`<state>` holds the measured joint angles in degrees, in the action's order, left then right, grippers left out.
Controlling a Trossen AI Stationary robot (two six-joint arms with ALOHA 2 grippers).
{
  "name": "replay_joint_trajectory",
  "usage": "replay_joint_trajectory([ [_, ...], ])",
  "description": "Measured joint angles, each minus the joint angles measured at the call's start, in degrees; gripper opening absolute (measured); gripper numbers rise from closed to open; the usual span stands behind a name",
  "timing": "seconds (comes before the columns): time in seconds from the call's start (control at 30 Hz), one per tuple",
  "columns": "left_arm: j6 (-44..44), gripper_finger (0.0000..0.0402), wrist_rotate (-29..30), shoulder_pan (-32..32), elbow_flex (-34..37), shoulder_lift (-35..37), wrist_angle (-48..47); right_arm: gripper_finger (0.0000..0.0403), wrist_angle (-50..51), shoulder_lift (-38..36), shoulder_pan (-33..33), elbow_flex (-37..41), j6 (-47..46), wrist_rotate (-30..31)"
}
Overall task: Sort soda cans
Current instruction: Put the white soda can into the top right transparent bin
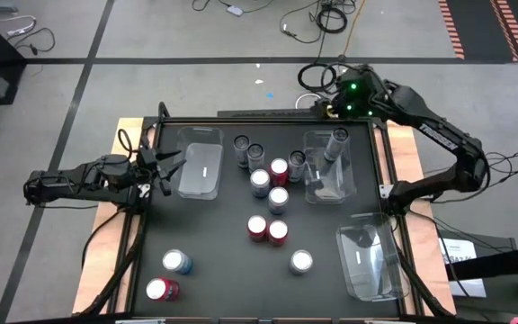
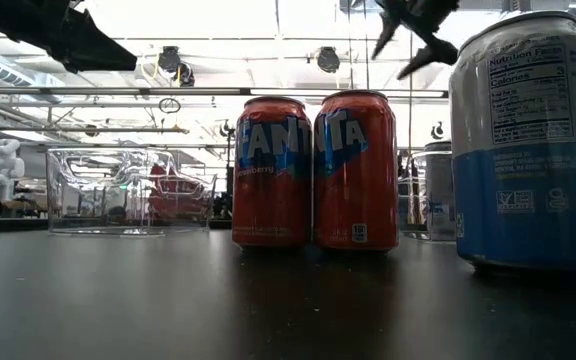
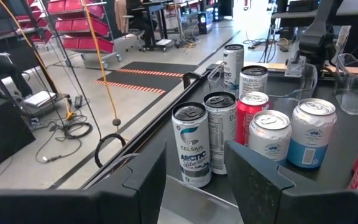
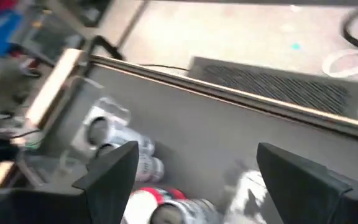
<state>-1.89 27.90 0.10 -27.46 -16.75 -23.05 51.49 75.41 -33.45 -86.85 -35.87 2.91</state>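
Soda cans stand upright on the black table [image 1: 214, 270]: dark grey ones [image 1: 242, 144] at the far middle, red ones [image 1: 257, 227] and blue-and-silver ones [image 1: 279, 198] nearer. One dark grey can [image 1: 338, 137] is inside a clear tray [image 1: 329, 180]. My right gripper [image 1: 329, 108] hangs open and empty above the table's far edge, beyond that tray; the right wrist view [image 4: 197, 180] shows nothing between its fingers. My left gripper [image 1: 167, 165] waits at the table's left edge, its fingers apart [image 3: 196, 180], facing the dark cans [image 3: 192, 144].
A second clear tray [image 1: 200, 166] sits at the far left and a third [image 1: 370, 261] at the near right. In the low view, two red cans [image 2: 313, 170] and a blue-and-silver can [image 2: 528, 140] stand close to the camera. Bare tabletop lies at the near middle.
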Motion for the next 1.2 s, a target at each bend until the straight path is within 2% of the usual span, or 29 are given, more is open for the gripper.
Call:
replay_joint_trajectory([
  [0.2, 0.0, 0.0171, 0.0, 0.0, 0.0, 0.0, 0.0, 0.0319, -0.5, 3.5, 4.1, 0.0, 2.1, -1.8],
  [0.53, 0.0, 0.0171, 0.0, 0.0, 0.0, 0.0, 0.0, 0.0293, 1.2, 9.8, 11.4, 0.0, 0.6, -0.8],
  [0.77, 0.0, 0.0171, 0.0, 0.0, 0.0, 0.0, 0.0, 0.0293, 7.4, 12.6, 12.6, 0.0, 0.7, -1.4],
  [1.2, 0.0, 0.0171, -0.1, 0.0, 0.0, 0.0, 0.1, 0.0293, 10.3, 18.7, 14.6, 0.0, 4.8, -1.7],
])
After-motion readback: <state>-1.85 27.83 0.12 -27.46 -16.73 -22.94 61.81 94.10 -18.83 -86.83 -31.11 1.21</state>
